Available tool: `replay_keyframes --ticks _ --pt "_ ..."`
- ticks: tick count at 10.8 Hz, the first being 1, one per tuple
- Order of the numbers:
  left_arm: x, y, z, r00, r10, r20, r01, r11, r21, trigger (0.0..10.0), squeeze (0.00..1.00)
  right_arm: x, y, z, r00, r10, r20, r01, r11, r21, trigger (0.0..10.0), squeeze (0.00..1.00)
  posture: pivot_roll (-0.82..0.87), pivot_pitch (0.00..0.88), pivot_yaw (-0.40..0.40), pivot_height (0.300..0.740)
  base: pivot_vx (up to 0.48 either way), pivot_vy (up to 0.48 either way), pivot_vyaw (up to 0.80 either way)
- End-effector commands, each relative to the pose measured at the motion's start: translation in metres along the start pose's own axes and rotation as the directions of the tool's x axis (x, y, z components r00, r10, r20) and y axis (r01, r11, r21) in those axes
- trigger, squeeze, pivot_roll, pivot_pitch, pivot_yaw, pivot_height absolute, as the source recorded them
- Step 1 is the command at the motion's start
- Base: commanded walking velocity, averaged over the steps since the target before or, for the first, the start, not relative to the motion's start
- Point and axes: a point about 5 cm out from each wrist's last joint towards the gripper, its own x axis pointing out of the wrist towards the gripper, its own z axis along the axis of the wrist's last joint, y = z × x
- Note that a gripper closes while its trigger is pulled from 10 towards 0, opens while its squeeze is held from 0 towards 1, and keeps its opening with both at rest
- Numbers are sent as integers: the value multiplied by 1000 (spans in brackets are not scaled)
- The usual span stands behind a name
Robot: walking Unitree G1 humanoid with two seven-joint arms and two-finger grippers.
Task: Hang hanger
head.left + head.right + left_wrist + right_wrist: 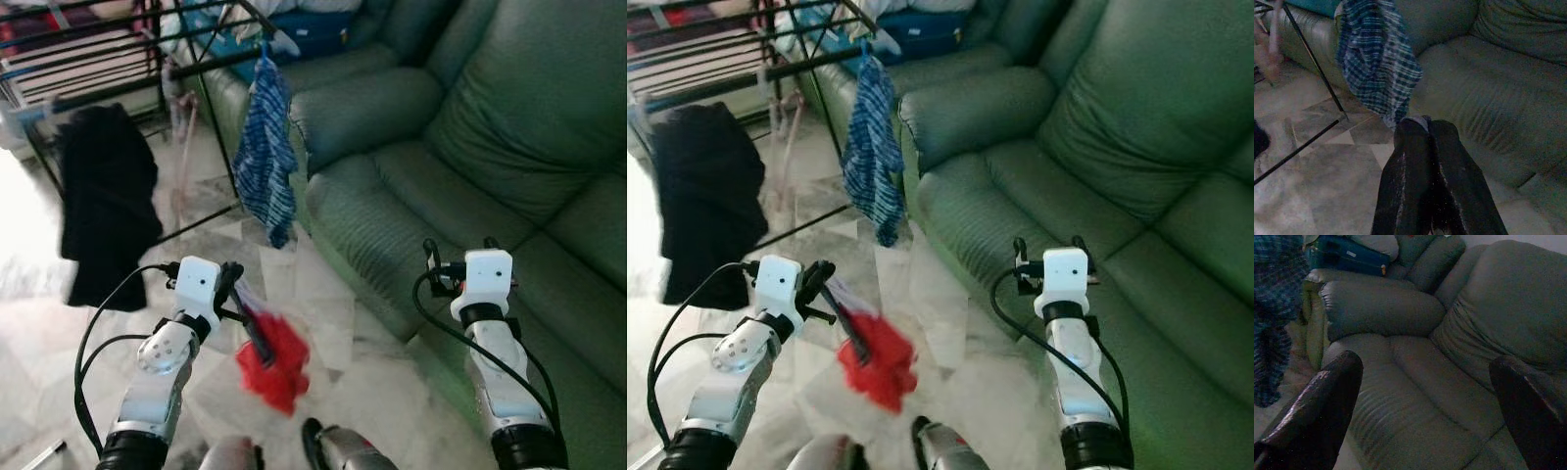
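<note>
Hanger (pixel 257 331), a thin dark one carrying a bright red cloth (pixel 275 362), is pinched in the left gripper (pixel 238 294), low over the pale marble floor (pixel 343 323) in front of the robot; its shape is blurred. In the left wrist view the two black fingers (pixel 1405 176) are pressed together. Ahead stands a black metal drying rack (pixel 118 49) with a blue-and-white checked garment (pixel 265 157) dangling from its near corner and a black garment (pixel 106 201) hanging further left. A large green leather sofa (pixel 490 147) sits beside the rack. The right gripper (pixel 460 257) hovers over the sofa's seat, its fingers (pixel 1327 401) spread wide with nothing between them
</note>
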Motion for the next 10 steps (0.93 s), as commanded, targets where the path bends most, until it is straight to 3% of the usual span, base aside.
replay_keyframes --ticks 1,2,6,10 --pt "1 3 4 1000 8 11 -8 1000 9 10000 0 1 1 1 1000 6 -4 -6 1000 0 10000 0 45 112 -66 740 0 398 -800" --pt "2 2 4 1000 8 13 -8 1000 10 10000 0 2 1 1 1000 6 -4 -6 1000 0 10000 0 45 112 -65 740 0 382 -800" --pt "1 2 10 998 3 57 -5 999 33 10000 0 0 3 0 1000 7 -5 -7 1000 3 10000 0 49 118 -61 740 0 0 -580" --pt "2 5 21 991 55 119 -60 997 43 10000 0 1 5 0 1000 17 -2 -17 1000 6 10000 0 58 125 -63 740 0 0 0"
